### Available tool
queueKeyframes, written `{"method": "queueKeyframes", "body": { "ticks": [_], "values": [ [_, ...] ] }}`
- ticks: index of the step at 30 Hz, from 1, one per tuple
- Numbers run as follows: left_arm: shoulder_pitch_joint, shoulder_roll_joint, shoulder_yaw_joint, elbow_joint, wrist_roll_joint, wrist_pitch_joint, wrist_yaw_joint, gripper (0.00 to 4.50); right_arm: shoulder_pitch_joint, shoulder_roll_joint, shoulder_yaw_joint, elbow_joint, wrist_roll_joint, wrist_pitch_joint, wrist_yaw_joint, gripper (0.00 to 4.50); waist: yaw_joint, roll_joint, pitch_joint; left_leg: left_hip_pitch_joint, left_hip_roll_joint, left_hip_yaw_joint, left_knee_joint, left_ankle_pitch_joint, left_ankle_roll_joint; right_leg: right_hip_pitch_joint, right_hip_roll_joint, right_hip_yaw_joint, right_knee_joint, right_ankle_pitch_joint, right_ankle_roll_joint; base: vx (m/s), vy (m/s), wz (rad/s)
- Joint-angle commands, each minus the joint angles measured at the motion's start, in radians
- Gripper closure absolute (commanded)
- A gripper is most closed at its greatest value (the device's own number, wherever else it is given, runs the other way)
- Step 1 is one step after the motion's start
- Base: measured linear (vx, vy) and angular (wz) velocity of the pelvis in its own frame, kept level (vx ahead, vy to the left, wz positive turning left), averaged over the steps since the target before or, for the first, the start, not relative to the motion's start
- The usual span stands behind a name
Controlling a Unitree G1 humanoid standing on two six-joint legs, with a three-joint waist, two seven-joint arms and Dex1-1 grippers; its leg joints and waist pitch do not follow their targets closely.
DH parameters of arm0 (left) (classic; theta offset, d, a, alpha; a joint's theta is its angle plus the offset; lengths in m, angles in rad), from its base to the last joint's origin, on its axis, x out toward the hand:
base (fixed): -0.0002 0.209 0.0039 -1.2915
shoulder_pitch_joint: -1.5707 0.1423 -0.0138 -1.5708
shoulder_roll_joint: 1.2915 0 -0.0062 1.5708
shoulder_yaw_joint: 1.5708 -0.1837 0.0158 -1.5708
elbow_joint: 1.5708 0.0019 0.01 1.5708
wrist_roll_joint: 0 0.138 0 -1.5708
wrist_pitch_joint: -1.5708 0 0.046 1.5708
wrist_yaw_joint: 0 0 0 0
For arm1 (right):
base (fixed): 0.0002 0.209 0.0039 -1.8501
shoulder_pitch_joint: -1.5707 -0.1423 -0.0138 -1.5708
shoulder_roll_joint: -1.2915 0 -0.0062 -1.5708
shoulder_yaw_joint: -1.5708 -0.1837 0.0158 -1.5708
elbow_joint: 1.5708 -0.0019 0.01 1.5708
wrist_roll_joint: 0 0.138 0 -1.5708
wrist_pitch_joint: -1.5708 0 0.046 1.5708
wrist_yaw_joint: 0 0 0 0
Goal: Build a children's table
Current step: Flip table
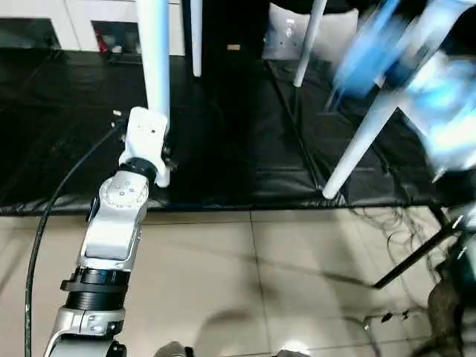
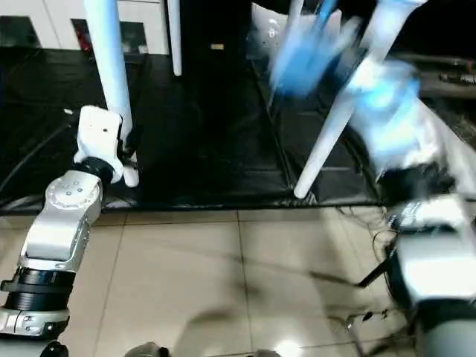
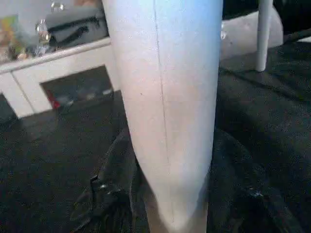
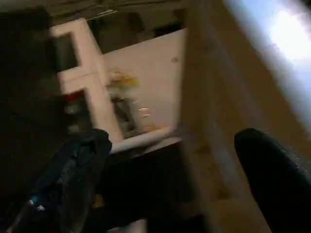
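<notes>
While left gripper (image 1: 160,160) clamps table leg (image 1: 155,52), right gripper (image 4: 170,160) gapes.

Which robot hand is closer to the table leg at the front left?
Left. The left gripper is clamped on that leg low down. The right gripper is off to the right, open, by another leg.

Black mats (image 1: 223,134) cover a raised worktable (image 1: 223,282) before white cabinets (image 1: 44,22).

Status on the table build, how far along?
Done: four white legs stand on the black mat, so the table looks assembled and upside down. In hand: left gripper clamps the near-left leg; right gripper, jaws open, blurs beside the near-right leg. Left: releasing; seating unverifiable.
</notes>
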Motion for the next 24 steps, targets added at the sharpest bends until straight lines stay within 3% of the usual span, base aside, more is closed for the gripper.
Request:
{"method": "queueKeyframes", "body": {
  "ticks": [1,2,4,5,6,7,9,13,19,20,24],
  "values": [
    [0.005,0.004,-0.050,-0.004,0.056,0.003,0.009,2.91,0.072,0.040,-0.050,-0.093,0.162,0.039,0.048,0.00,-0.012,0.017,-0.065,0.031,0.048,-0.025,-0.099,-0.351,0.015,0.020,-0.046,0.043,-0.078,-0.090,-0.178,0.000,0.000,0.00],
    [0.007,0.003,-0.047,-0.003,0.057,0.002,0.015,2.91,0.106,0.053,-0.064,-0.126,0.196,0.060,0.034,0.00,-0.012,0.020,-0.069,0.029,0.052,-0.027,-0.098,-0.283,0.037,0.022,-0.046,0.043,-0.071,-0.015,-0.190,0.000,0.000,0.00],
    [0.013,0.002,-0.037,0.004,0.052,0.005,0.023,2.91,0.174,0.064,-0.075,-0.197,0.242,0.113,-0.001,0.00,-0.015,0.017,-0.074,0.025,0.051,-0.027,-0.093,-0.213,0.055,0.028,-0.043,0.040,-0.061,0.060,-0.209,0.000,0.000,0.00],
    [0.015,0.002,-0.036,0.005,0.052,0.005,0.024,2.91,0.189,0.065,-0.075,-0.212,0.247,0.122,-0.009,0.00,-0.013,0.021,-0.080,0.023,0.050,-0.023,-0.083,-0.110,0.094,0.029,-0.044,0.039,-0.050,0.172,-0.239,0.000,0.000,0.00],
    [0.024,0.001,-0.030,0.004,0.049,0.008,0.029,2.91,0.251,0.067,-0.071,-0.275,0.266,0.155,-0.043,0.00,-0.006,0.024,-0.071,0.024,0.050,-0.019,-0.085,-0.095,0.112,0.025,-0.044,0.040,-0.056,0.177,-0.242,0.000,0.000,0.00],
    [0.026,0.000,-0.028,0.004,0.048,0.010,0.030,2.91,0.261,0.067,-0.070,-0.284,0.267,0.159,-0.048,0.00,-0.009,0.023,-0.069,0.024,0.050,-0.018,-0.085,-0.108,0.116,0.022,-0.044,0.040,-0.056,0.164,-0.243,0.000,0.000,0.00],
    [0.045,0.001,-0.019,-0.003,0.046,0.017,0.040,2.91,0.372,0.106,-0.106,-0.410,0.281,0.228,-0.108,0.00,-0.009,0.026,-0.062,0.030,0.053,-0.017,-0.094,-0.173,0.101,0.019,-0.044,0.040,-0.067,0.075,-0.231,0.000,0.000,0.00],
    [0.060,0.008,-0.010,-0.008,0.053,0.016,0.062,2.91,0.479,0.149,-0.148,-0.561,0.265,0.304,-0.153,0.00,-0.014,0.029,-0.050,0.036,0.056,-0.023,-0.114,-0.302,0.028,0.009,-0.039,0.042,-0.083,-0.077,-0.185,0.000,0.000,0.00],
    [0.073,0.017,-0.004,-0.014,0.057,0.020,0.065,2.91,0.550,0.181,-0.182,-0.660,0.223,0.363,-0.271,0.00,-0.019,0.030,-0.040,0.036,0.051,-0.025,-0.124,-0.365,-0.029,-0.001,-0.037,0.046,-0.095,-0.142,-0.131,0.000,0.000,0.00],
    [0.079,0.018,-0.001,-0.018,0.056,0.024,0.068,2.91,0.566,0.198,-0.223,-0.681,0.149,0.405,-0.354,0.00,-0.021,0.029,-0.036,0.033,0.051,-0.025,-0.126,-0.366,-0.037,-0.003,-0.037,0.047,-0.096,-0.150,-0.123,0.000,0.000,0.00],
    [0.082,0.024,0.001,-0.022,0.051,0.028,0.074,2.91,0.558,0.229,-0.276,-0.692,0.170,0.498,-0.423,0.00,-0.025,0.026,-0.038,0.036,0.047,-0.024,-0.124,-0.361,-0.040,-0.003,-0.037,0.049,-0.095,-0.135,-0.113,0.000,0.000,0.00]
  ]
}}
